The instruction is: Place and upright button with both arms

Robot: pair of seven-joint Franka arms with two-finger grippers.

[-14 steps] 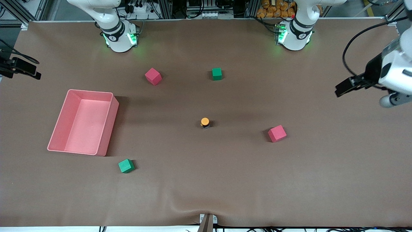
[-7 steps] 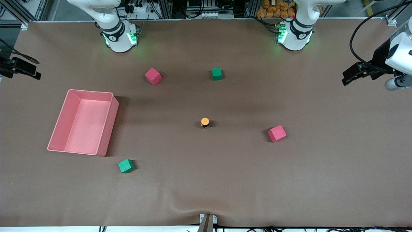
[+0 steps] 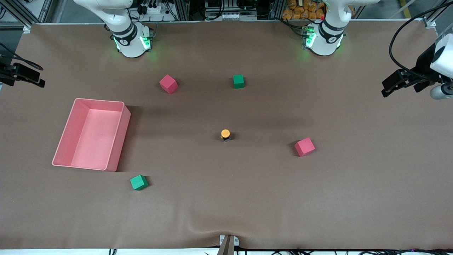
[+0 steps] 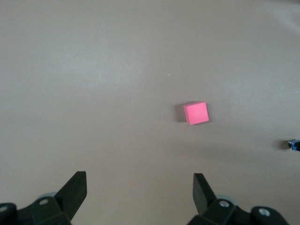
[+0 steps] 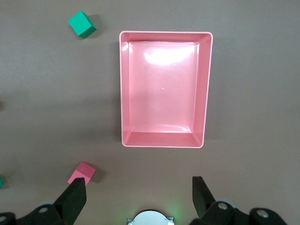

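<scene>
The button (image 3: 225, 134) stands upright on the brown table near its middle, with its orange cap on top of its black body. Only its edge (image 4: 294, 144) shows in the left wrist view. My left gripper (image 3: 389, 86) hangs over the table at the left arm's end, well away from the button. It is open (image 4: 139, 183), with only bare table between its fingers. My right gripper (image 5: 139, 187) is open and empty, high over the table between the right arm's base and the pink bin (image 5: 124, 89). It shows in the front view.
The pink bin (image 3: 118, 138) sits toward the right arm's end. Two red cubes (image 3: 168, 84) (image 3: 304, 146) and two green cubes (image 3: 238, 81) (image 3: 138, 182) lie scattered around the button. My right gripper (image 3: 24, 75) juts in at the right arm's end.
My left gripper has drawn back toward the left arm's end of the table and toward the bases. The button, cubes and bin have not moved.
</scene>
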